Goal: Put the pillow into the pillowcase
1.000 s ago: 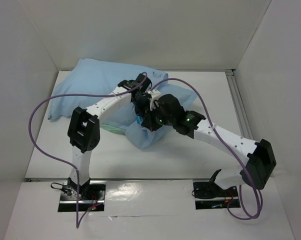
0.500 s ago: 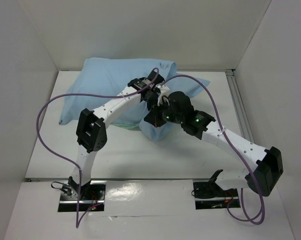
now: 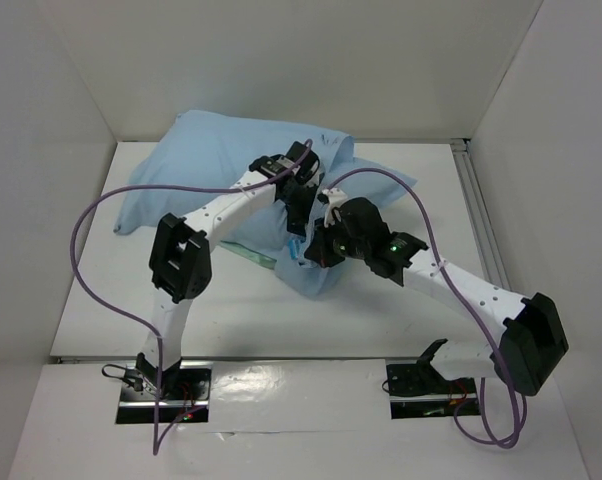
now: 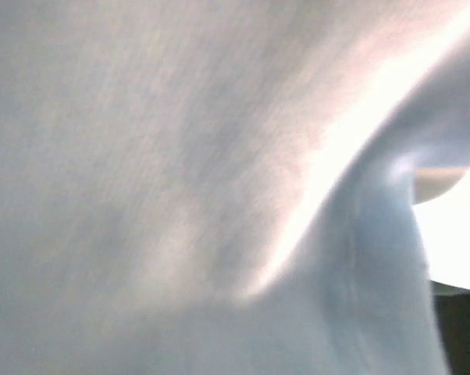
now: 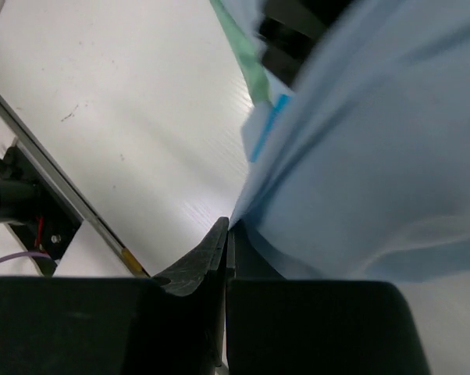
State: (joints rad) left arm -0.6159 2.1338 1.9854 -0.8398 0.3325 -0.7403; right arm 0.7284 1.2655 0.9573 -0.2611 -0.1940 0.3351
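Observation:
The light blue pillowcase point(image 3: 206, 165) lies plump at the back left of the table, with a sea-green edge point(image 3: 249, 253) showing under it. The pillow is almost wholly hidden inside; a small blue label point(image 5: 265, 131) peeps out at the near corner. My left gripper point(image 3: 297, 215) is pushed into the cloth at that corner. Its fingers are hidden, and blurred pale cloth point(image 4: 157, 172) fills the left wrist view. My right gripper point(image 3: 314, 252) is shut on the pillowcase's lower edge point(image 5: 313, 180), its jaws point(image 5: 229, 226) pressed together well above the table.
The white table point(image 3: 401, 300) is boxed in by white walls at the left, back and right. A metal rail point(image 3: 478, 215) runs along the right side. Purple cables point(image 3: 86, 235) loop off both arms. The arm bases point(image 3: 161, 385) stand at the near edge.
Both arms first carried the pillowcase corner right and farther back, then came slightly nearer. The cloth bundle has shifted right and now reaches less far left.

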